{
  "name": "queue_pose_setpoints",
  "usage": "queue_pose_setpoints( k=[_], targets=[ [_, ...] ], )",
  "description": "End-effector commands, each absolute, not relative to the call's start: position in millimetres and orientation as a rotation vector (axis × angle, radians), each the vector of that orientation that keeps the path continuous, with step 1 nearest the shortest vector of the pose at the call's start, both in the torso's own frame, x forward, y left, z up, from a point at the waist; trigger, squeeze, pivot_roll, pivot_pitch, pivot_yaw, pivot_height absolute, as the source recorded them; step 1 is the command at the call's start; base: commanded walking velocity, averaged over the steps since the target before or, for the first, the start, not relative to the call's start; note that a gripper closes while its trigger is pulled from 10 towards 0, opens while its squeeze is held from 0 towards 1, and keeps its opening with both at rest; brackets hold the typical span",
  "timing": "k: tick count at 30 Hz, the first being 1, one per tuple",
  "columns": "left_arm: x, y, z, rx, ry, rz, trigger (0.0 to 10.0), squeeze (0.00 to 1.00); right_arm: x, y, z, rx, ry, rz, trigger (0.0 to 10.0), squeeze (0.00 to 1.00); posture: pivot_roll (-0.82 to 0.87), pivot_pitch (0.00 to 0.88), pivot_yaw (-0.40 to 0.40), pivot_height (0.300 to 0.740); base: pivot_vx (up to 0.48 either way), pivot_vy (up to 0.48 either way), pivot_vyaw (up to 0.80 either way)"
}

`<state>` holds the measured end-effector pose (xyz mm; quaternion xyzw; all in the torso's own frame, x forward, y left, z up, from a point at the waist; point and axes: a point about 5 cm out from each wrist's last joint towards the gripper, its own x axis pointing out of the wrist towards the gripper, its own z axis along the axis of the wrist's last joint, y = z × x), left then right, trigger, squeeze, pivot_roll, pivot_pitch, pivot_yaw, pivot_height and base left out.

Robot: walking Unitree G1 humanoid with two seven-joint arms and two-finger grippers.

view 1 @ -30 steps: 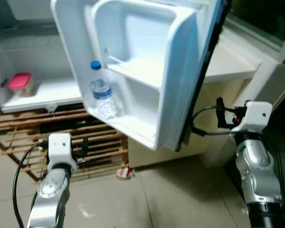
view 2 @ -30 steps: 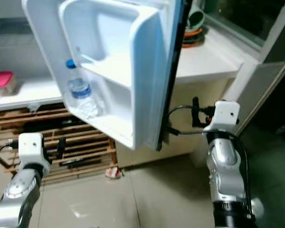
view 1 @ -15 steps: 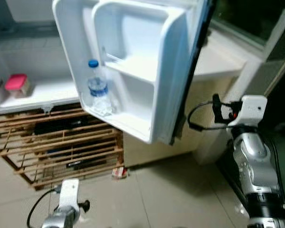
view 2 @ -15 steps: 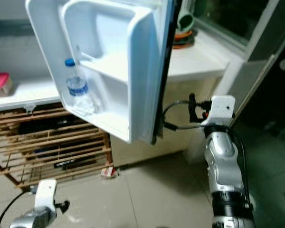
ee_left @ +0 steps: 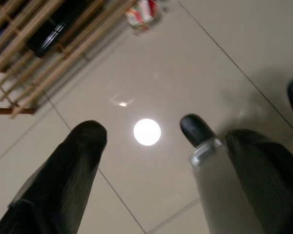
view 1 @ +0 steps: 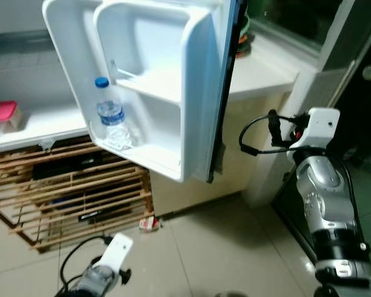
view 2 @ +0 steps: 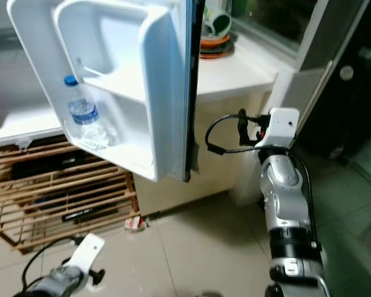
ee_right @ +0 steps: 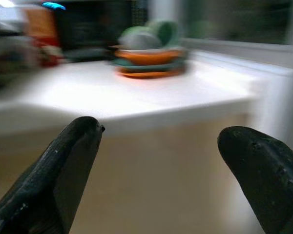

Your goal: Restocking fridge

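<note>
The fridge door point(view 1: 154, 93) stands open, its white inner shelves facing me. A clear water bottle point(view 1: 111, 117) with a blue cap stands upright in the lower door shelf. A red-lidded container point(view 1: 2, 114) sits on the fridge's inner shelf at far left. My left arm point(view 1: 105, 272) hangs low; its gripper point(ee_left: 166, 134) is open and holds nothing, pointing at the tiled floor. My right arm point(view 1: 312, 161) is raised to the right of the door's dark edge. Its gripper point(ee_right: 158, 131) is open with nothing in it and faces the white counter.
A wooden slatted rack point(view 1: 62, 185) stands under the fridge, with a small red-and-white packet point(view 1: 148, 224) on the floor beside it. The white counter point(view 1: 266, 68) carries stacked bowls point(view 2: 213, 37). A dark opening lies at far right.
My left arm has dropped from in front of the wooden rack to near the floor. The camera has swung to the right. My right arm stays raised.
</note>
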<state>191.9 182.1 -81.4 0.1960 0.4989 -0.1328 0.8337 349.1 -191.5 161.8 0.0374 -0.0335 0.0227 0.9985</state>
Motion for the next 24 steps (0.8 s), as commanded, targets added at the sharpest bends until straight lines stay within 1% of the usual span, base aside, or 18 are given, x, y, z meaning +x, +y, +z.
queue_pose_setpoints(
  k=[1, 2, 3, 5, 12, 17, 21, 22, 24],
  targets=[
    [195, 186, -79, 0.440, 1.051, -0.291, 10.0, 0.00, 351, -183, 159, 0.098, -0.040, 0.087, 10.0, 0.00, -0.14, 0.000, 0.003, 0.740, 0.000, 0.000, 0.00],
    [194, 186, -80, 0.443, 1.062, -0.295, 10.0, 0.00, 354, -177, 160, 0.103, -0.033, 0.121, 10.0, 0.00, -0.14, 0.000, 0.001, 0.740, 0.000, 0.000, 0.00],
    [194, 186, -80, 0.443, 1.062, -0.295, 10.0, 0.00, 354, -177, 160, 0.103, -0.033, 0.121, 10.0, 0.00, -0.14, 0.000, 0.001, 0.740, 0.000, 0.000, 0.00],
    [187, 187, -84, 0.436, 1.115, -0.291, 10.0, 0.00, 356, -167, 165, 0.107, -0.027, 0.188, 10.0, 0.00, -0.14, 0.000, -0.004, 0.740, 0.000, 0.000, 0.00],
    [186, 183, -85, 0.419, 1.116, -0.303, 10.0, 0.00, 358, -161, 171, 0.108, -0.035, 0.225, 10.0, 0.00, -0.14, 0.000, -0.007, 0.740, 0.000, 0.000, 0.00],
    [187, 175, -85, 0.390, 1.118, -0.341, 10.0, 0.00, 351, -155, 172, 0.121, -0.032, 0.261, 10.0, 0.00, -0.14, 0.000, -0.006, 0.740, 0.000, 0.000, 0.00],
    [182, 172, -87, 0.408, 1.144, -0.373, 10.0, 0.00, 345, -148, 172, 0.127, -0.031, 0.285, 10.0, 0.00, -0.15, 0.000, -0.003, 0.740, 0.000, 0.000, 0.00],
    [178, 173, -89, 0.423, 1.168, -0.387, 10.0, 0.00, 338, -140, 175, 0.132, -0.037, 0.319, 10.0, 0.00, -0.15, 0.000, 0.000, 0.740, 0.000, 0.000, 0.00],
    [174, 173, -91, 0.432, 1.184, -0.396, 10.0, 0.00, 331, -134, 180, 0.144, -0.047, 0.353, 10.0, 0.00, -0.16, 0.000, 0.003, 0.740, 0.000, 0.000, 0.00]
  ],
)
